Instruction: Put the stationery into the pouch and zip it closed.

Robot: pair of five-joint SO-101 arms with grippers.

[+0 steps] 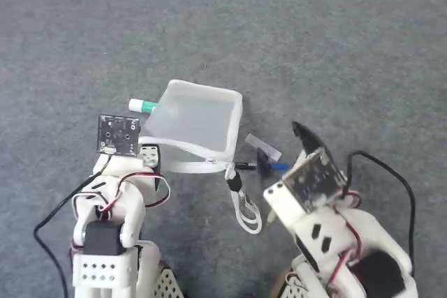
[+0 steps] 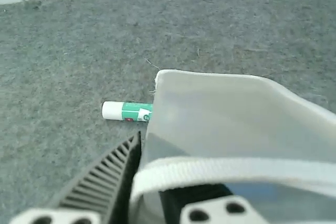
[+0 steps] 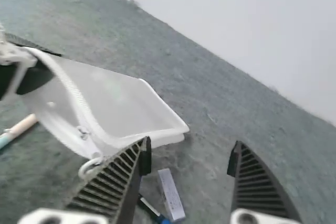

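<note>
Item one, pouch (image 1: 195,120) (image 2: 236,119) (image 3: 105,98): translucent milky white, soft-sided, roughly square; white zip band (image 1: 188,166) along the edge nearest the arms; mouth standing open in my right wrist view, zip pull (image 3: 84,132) at the end nearest the right arm; a white cord loop (image 1: 246,211) trails from that corner over the grey bench (image 1: 335,54); it lies mid-bench, between the two arms and just ahead of them.

Item two, glue stick (image 1: 143,105) (image 2: 126,112): white tube with a green label, lying flat, touching the pouch's far corner on the left arm's side.

Item three, flat lavender piece (image 1: 263,147) (image 3: 170,194): on the bench just beside the pouch's zip-pull corner.

Item four, pen (image 1: 262,166) (image 3: 152,211): dark with blue, lying near the lavender piece.

Left gripper (image 1: 149,155) (image 2: 157,179): clamped on the pouch's zip band at the end opposite the pull.

Right gripper (image 1: 283,150) (image 3: 191,150): jaws spread wide, holding nothing; it hangs over the lavender piece and pen.
</note>
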